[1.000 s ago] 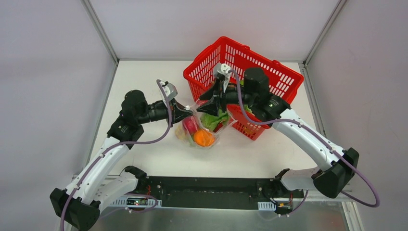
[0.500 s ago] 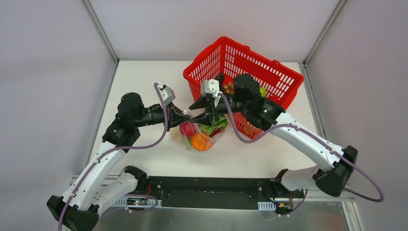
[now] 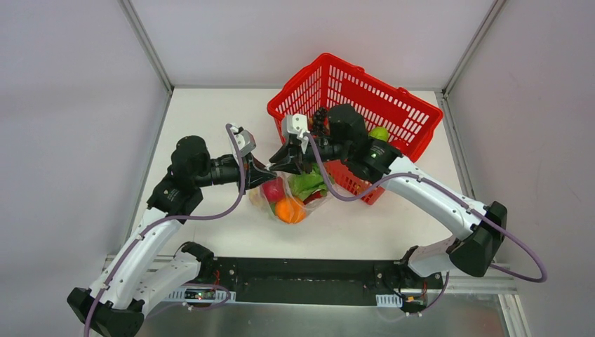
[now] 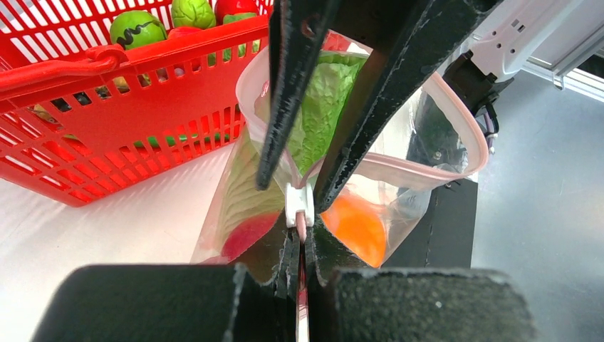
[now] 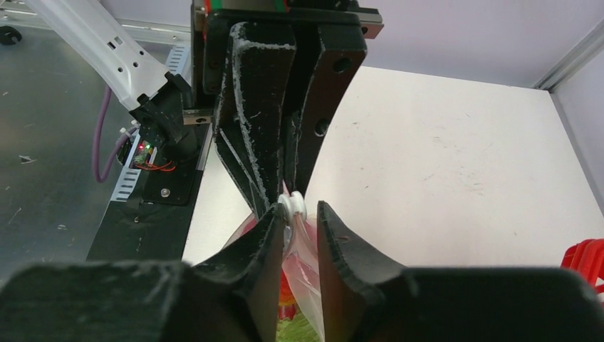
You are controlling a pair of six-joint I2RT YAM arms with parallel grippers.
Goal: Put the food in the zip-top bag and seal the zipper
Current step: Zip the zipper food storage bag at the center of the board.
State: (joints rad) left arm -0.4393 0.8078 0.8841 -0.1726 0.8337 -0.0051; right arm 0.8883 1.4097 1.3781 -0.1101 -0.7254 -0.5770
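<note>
Though its mouth gapes wide, the zip-top bag (image 4: 407, 201) has food in it: a leafy green cabbage (image 4: 317, 107) standing up at the back, w/ a round red fruit (image 4: 246, 235) and an orange piece (image 4: 356, 228) low down in front. It sits on the white table (image 3: 210, 126) just beside the red basket (image 4: 164, 46), btwn the two grippers. The pink zipper (image 4: 399, 169) rings the open mouth, and its white slider (image 4: 299, 204) is at the end nearest the left gripper (image 4: 300, 242), whose jaws are pinched tight on the zipper strip just behind the slider. The right gripper (image 5: 299, 210) faces it from the opp. side, jaws narrow but not closed — one finger either side of the strip, right at the slider. The basket holds more green toy veg (image 4: 137, 27).
</note>
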